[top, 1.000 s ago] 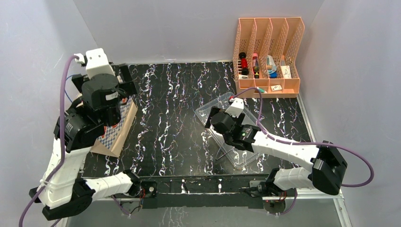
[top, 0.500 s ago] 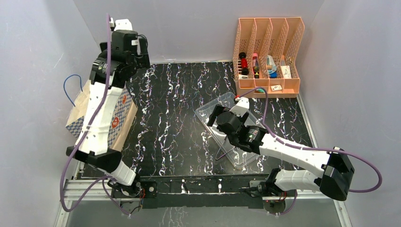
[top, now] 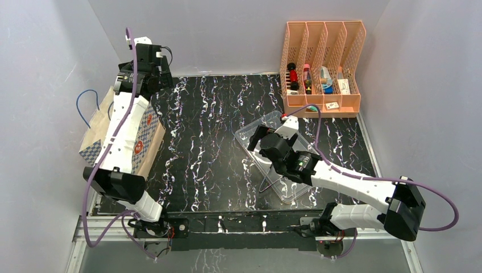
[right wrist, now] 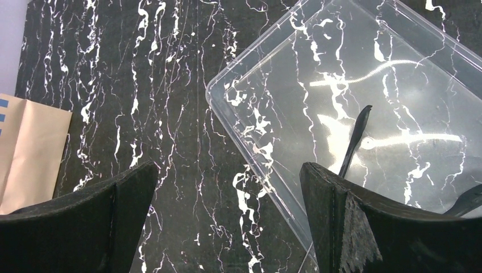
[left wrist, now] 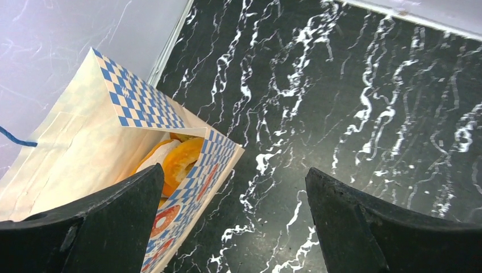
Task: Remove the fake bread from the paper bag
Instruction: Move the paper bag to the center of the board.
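Fake bread [left wrist: 181, 161] sits inside the one paper bag [left wrist: 85, 153], which is below the left gripper [left wrist: 234, 173] and off to its left-finger side. The bag's mouth gapes just past that fingertip. Through the opening at least two pieces show, one orange-yellow and one paler. The rest is hidden by the checkered rim, so the full count cannot be told. None of the bread is out on the black marbled table [top: 216, 142].

The left gripper hangs high above the table with its two jaws spread wide and nothing between them. It touches neither bag nor bread. From the top view, its forearm crosses over the bag, which stands upright. One blue cord handle [top: 84, 105] shows on the bag's far side from the gripper, and two round orange logos [top: 149, 119] show on the face nearer to it.

The right gripper [right wrist: 228, 170] is likewise wide open and empty. One clear plastic tray [right wrist: 318, 62] lies beneath it, reaching ahead and towards its right finger, with the tray's corner under the gap between the jaws. Nothing of the bread is in the tray. Well beyond this gripper stands one orange rack [top: 321, 62] with four slots holding small items.
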